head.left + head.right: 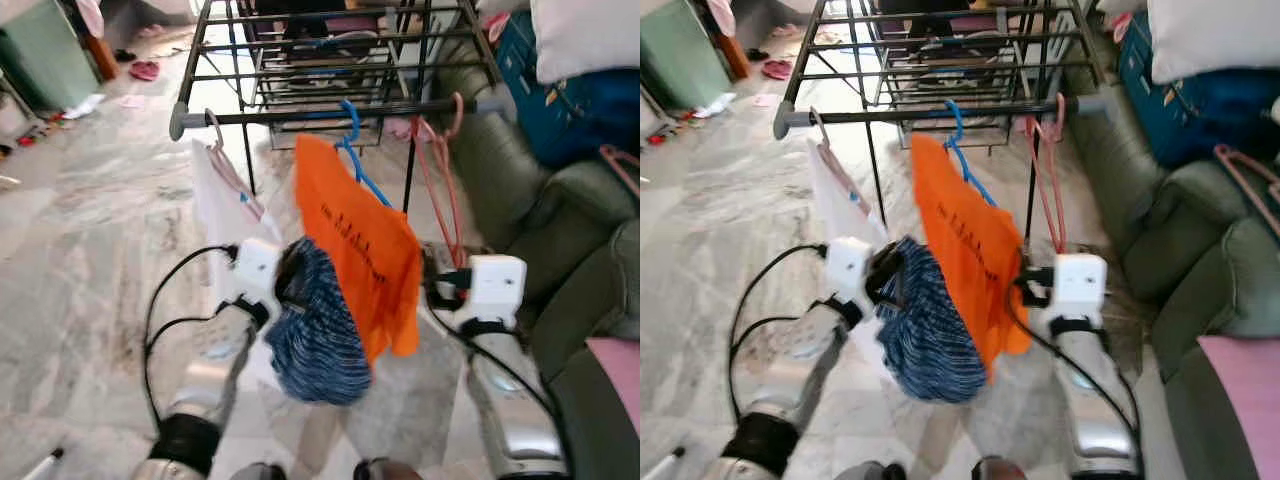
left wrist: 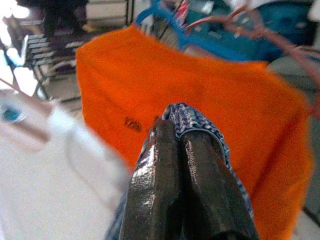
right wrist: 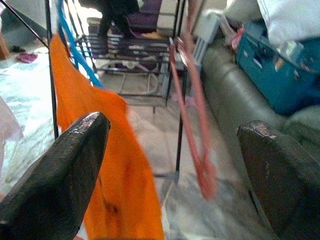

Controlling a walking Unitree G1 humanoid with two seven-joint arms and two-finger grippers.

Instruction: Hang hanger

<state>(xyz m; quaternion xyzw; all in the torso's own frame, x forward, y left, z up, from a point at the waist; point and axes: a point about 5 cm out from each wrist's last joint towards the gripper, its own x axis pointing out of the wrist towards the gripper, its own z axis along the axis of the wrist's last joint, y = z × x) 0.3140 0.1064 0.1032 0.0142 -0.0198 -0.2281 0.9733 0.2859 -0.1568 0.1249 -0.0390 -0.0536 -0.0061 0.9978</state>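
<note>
- While the orange cloth covers most of its blue hanger, three hangers hook the drying rack: blue, an empty pink hanger, and one under a white garment, apparently pink.
- Left gripper, fingers pressed together, pinches a blue striped cloth.
- Right gripper gapes apart, near the pink hanger.

Orange cloth on blue plastic hanger; blue-white striped fabric; pink empty hanger; black metal rack.
</note>
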